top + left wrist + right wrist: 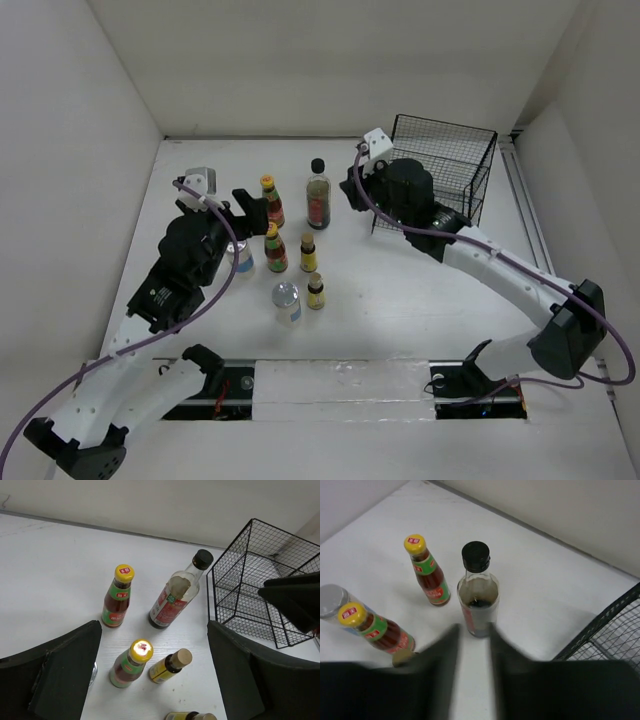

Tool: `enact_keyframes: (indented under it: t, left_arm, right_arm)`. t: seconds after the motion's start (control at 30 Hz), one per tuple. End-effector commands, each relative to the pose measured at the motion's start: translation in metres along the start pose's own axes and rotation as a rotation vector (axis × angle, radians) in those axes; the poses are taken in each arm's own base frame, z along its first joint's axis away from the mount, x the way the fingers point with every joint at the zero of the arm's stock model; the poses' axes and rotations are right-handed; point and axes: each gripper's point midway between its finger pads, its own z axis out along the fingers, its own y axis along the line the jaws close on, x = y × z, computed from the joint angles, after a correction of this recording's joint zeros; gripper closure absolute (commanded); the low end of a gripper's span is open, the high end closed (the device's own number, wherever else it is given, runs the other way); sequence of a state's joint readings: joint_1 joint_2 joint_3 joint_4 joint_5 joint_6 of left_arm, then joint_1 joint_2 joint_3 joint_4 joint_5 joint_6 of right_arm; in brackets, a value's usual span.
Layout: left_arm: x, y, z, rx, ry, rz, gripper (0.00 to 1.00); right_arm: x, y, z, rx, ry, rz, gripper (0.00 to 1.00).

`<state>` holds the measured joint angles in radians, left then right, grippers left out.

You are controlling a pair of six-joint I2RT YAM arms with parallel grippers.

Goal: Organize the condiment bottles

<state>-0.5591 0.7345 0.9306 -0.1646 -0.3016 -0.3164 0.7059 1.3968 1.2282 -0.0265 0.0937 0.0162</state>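
Left gripper (154,630): released, fingers spread wide, grasping nothing, held above the surface (420,290).

Right gripper (473,630): fingers blurred, parted by a narrow gap only, nothing between them.

Tall dark bottle (479,597): black-capped, upright, directly ahead of the Right gripper, near its fingertips but not touching. Farther ahead of the Left gripper, slightly to its right.

Far red-sauce bottle (118,602): yellow-capped, upright, ahead and to the left of the Right gripper, near the Tall dark bottle.

Near red-sauce bottle (131,665): yellow-capped, upright, seen between the spread fingers of the Left gripper, untouched. Well to the left of the Right gripper.

First small yellow bottle (170,665): tan-capped, just to the right of the Near red-sauce bottle as seen from the Left gripper.

Second small yellow bottle (316,291): tan-capped, back toward the arm bases from the first.

Front jar (287,300): silver-lidded, just beside the Second small yellow bottle, behind the Left gripper.

Rear jar (240,258): partly hidden under the left arm.

Black wire basket (440,170): to the right of both grippers, close beside the Right gripper.
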Motion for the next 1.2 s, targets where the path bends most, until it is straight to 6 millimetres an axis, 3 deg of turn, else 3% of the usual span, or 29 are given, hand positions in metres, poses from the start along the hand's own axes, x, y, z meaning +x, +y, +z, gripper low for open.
enact_keyframes:
  t: [0.0,0.07,0.13,0.17,0.23,0.27,0.3,0.37,0.43,0.47,0.57,0.6,0.7,0.93,1.0,1.03,1.17]
  left_arm:
    - [-0.005,-0.001,0.0,0.021,-0.039,0.001,0.19]
    - [-0.007,-0.002,-0.001,0.025,-0.051,-0.003,0.34]
    - [-0.008,-0.004,-0.001,0.037,-0.058,0.003,0.56]
    - [-0.008,-0.004,-0.001,0.037,-0.058,0.003,0.74]
    - [-0.007,-0.001,0.002,0.021,-0.053,0.006,0.85]
    - [-0.004,-0.001,0.004,0.018,-0.045,0.009,0.88]
    - [-0.002,0.0,0.004,0.014,-0.037,0.012,0.88]
    - [0.001,0.0,0.006,0.011,-0.027,0.016,0.8]
    - [0.003,0.001,0.008,-0.001,-0.023,0.018,0.6]
    - [0.003,0.001,0.008,-0.001,-0.023,0.018,0.57]
    - [0.003,0.001,0.008,-0.001,-0.023,0.018,0.54]
    - [0.003,0.001,0.008,-0.001,-0.023,0.018,0.53]
    - [0.003,0.001,0.008,-0.001,-0.023,0.018,0.53]
    - [0.002,0.0,0.007,0.012,-0.03,0.014,0.52]
    - [0.002,0.0,0.007,0.012,-0.03,0.015,0.52]
    - [0.002,0.0,0.007,0.012,-0.03,0.015,0.52]
    - [0.003,-0.002,0.007,0.022,-0.026,0.015,0.52]
  right_arm:
    - [-0.036,-0.004,-0.004,0.035,-0.104,-0.002,1.0]
    - [-0.029,0.0,0.004,0.008,-0.085,-0.031,1.0]
    - [-0.025,0.007,0.009,-0.011,-0.074,-0.047,1.0]
    - [-0.021,0.011,0.011,-0.02,-0.065,-0.058,1.0]
    - [-0.011,0.013,0.019,-0.033,-0.039,-0.062,0.78]
    - [-0.006,0.017,0.026,-0.05,-0.031,-0.073,0.5]
    - [-0.006,0.02,0.03,-0.07,-0.03,-0.094,0.37]
    - [-0.004,0.025,0.037,-0.096,-0.023,-0.105,0.17]
    - [0.002,0.024,0.05,-0.084,-0.011,-0.106,0.11]
    - [-0.003,0.025,0.054,-0.083,-0.025,-0.105,0.08]
    - [0.003,0.02,0.074,-0.07,-0.014,-0.126,0.07]
    - [-0.009,0.019,0.078,-0.059,-0.041,-0.124,0.07]
    - [-0.008,0.012,0.094,-0.057,-0.061,-0.119,0.07]
    - [0.0,0.009,0.129,-0.128,-0.107,-0.088,0.2]
    - [0.003,0.01,0.136,-0.129,-0.118,-0.064,0.34]
    - [0.004,0.01,0.136,-0.129,-0.124,-0.064,0.45]
    - [-0.004,0.011,0.139,-0.13,-0.167,-0.054,0.67]
